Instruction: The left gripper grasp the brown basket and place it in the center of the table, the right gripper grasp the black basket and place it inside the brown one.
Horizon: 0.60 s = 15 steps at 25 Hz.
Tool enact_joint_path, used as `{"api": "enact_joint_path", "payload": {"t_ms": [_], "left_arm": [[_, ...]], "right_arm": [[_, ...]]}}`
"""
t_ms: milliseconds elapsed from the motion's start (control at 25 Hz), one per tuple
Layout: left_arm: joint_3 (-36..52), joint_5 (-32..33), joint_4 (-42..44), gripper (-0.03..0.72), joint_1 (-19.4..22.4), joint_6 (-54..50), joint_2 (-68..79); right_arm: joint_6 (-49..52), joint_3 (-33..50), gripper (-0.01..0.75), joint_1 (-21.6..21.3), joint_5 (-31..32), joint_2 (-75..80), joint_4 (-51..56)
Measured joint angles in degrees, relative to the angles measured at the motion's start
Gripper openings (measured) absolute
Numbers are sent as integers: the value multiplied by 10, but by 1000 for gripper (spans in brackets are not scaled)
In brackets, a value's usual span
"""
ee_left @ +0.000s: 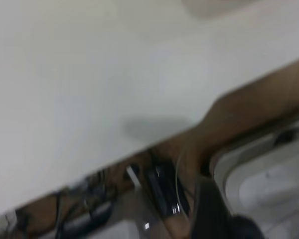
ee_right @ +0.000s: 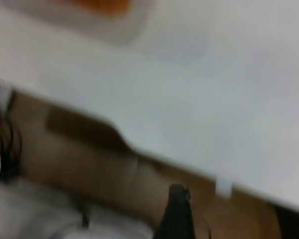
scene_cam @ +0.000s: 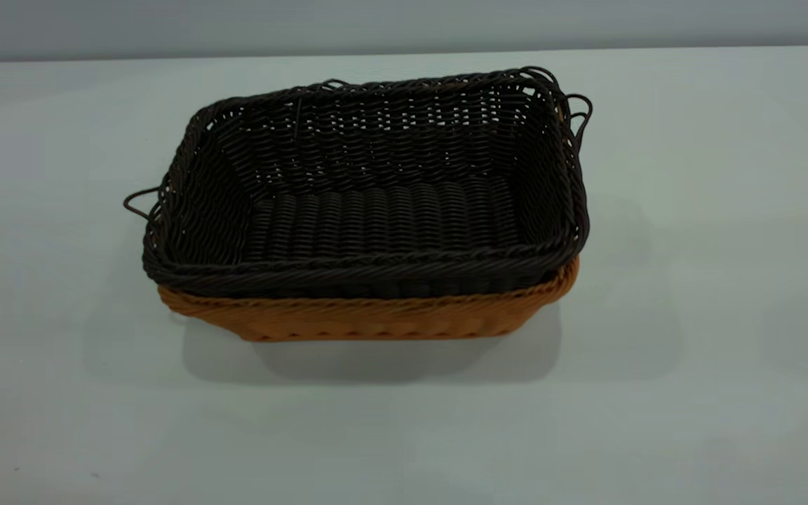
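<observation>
Table: black basket nested inside brown basket mid-table, both placements apparently done; my grippers off beyond its edge, left part open, right open.

The near-black woven black basket sits inside the orange-tan wicker brown basket on the plain pale grey-white table.

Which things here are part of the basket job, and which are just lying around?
Part of the job:
black basket, nested inside the brown one
brown basket
table

Lying about:
cables and a white tub beyond the table edge, seen in the left wrist view
</observation>
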Motion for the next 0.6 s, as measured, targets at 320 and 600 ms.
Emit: {"api": "enact_joint_path", "payload": {"t_ms": [320, 600], "left_arm": [[103, -41, -41, 447, 0, -6, -67], [103, -42, -42, 447, 0, -6, -121]], "right_arm": [[0, 20, 575, 0, -23, -81, -9], [2, 20, 575, 0, -23, -81, -10]]}}
